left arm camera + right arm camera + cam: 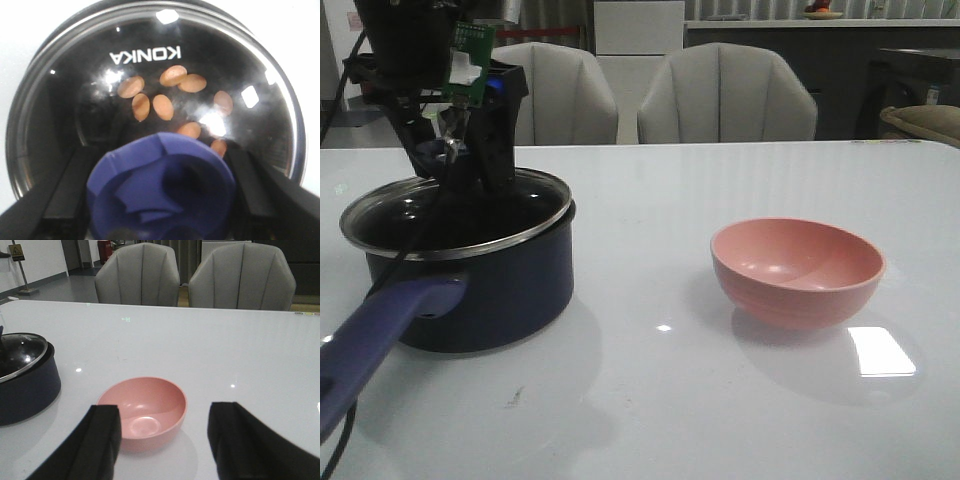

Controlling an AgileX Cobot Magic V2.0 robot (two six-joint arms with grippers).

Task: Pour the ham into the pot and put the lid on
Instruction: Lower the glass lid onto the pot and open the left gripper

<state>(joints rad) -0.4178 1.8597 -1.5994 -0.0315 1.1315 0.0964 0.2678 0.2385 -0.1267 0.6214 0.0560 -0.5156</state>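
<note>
White glossy table (650, 400) with grey chairs (137, 272) behind; lid (455, 215) down on pot (485, 290), ham (162, 106) inside.

Directly under left gripper (162, 200): purple-blue knob (160, 187), between fingers (65, 190) that flank it closely; whether clamped or just released cannot be told. Lid sitting off-centre on the pot rim, ham pieces visible through the glass beyond the knob. Pot handle (380, 335) running back toward the robot. Right gripper (162, 440) spread wide, holding nothing, pink bowl (145, 412) emptied just ahead. Likely a shift of the lid into place, then a lift away left.
</note>
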